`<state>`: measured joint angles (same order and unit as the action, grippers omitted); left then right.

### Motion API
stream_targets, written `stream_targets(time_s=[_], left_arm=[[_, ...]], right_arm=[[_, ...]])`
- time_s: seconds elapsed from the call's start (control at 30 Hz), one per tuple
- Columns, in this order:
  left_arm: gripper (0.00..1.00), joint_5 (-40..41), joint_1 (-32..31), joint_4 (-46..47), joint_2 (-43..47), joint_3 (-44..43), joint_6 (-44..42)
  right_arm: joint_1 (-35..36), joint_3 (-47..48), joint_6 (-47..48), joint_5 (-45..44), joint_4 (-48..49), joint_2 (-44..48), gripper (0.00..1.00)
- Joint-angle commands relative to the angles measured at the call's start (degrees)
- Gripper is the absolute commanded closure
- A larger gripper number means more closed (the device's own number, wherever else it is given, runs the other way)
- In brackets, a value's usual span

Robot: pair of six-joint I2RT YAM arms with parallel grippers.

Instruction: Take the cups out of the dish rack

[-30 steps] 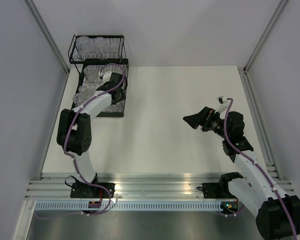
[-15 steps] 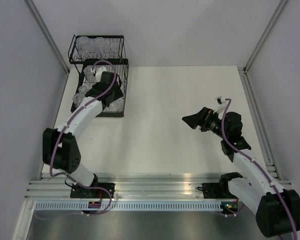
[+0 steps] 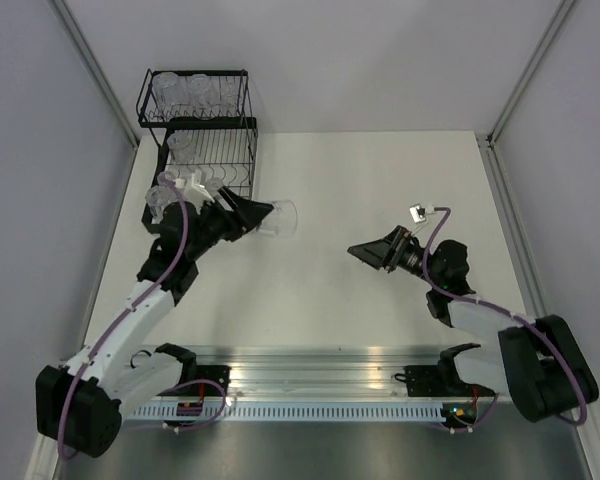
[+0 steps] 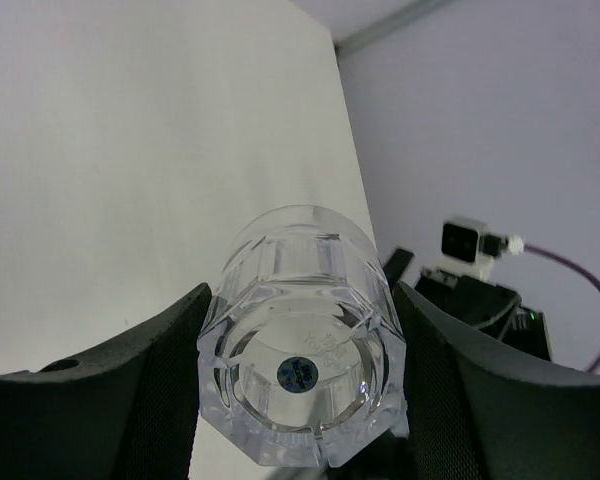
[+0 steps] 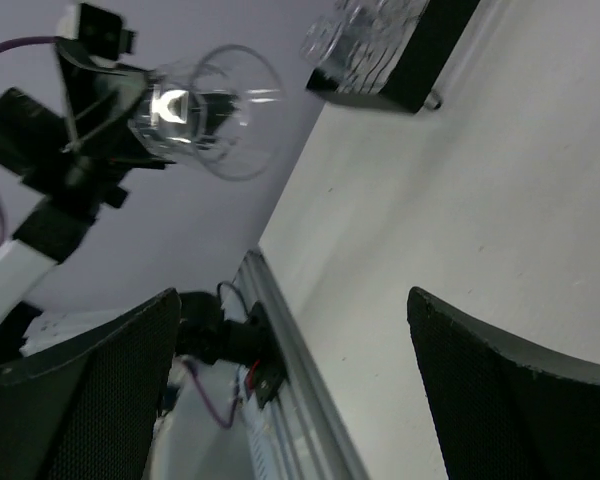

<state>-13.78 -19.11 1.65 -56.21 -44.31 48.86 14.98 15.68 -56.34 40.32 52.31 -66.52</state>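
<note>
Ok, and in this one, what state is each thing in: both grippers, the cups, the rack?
left gripper: shut on the held cup.
held cup: out of the rack, sideways in the air, mouth pointing away from the gripper.
right gripper: open, empty.
dish rack: not yet emptied.
remaining cups: sitting in the rack.

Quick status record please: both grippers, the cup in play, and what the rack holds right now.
left gripper: shut on one cup, clear of the dish rack, raised over the table
cup pose: on its side, base toward the left gripper, mouth toward the right gripper
right gripper: open, empty, facing the cup, apart from it
dish rack: far left corner of the table, more cups on both tiers
</note>
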Motion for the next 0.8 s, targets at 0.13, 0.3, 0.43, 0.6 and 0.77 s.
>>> stream_targets(time_s=[0.13, 0.3, 0.43, 0.6, 0.77], left_arm=[[0.98, -15.66, -2.68, 27.35, 2.59, 17.93, 21.53], [0.98, -15.23, -3.47, 30.51, 2.07, 21.11, 23.73], [0.98, -12.24, -5.58, 30.08, 0.58, 22.52, 23.74], [0.98, -10.04, -7.95, 25.95, -1.71, 22.08, 21.89], [0.98, -7.93, -9.89, 22.62, -3.03, 21.73, 20.66]], right_arm=[[8.9, 0.4, -18.73, 9.35, 48.41, -16.79, 0.1], [14.37, 1.36, -16.0, 6.8, 48.41, -17.67, 0.12], [16.12, 2.25, -15.56, 5.22, 48.41, -19.61, 0.14], [18.06, 3.3, -14.15, 2.23, 48.06, -19.79, 0.15], [18.94, 4.18, -6.88, -0.32, 38.23, -16.11, 0.16]])
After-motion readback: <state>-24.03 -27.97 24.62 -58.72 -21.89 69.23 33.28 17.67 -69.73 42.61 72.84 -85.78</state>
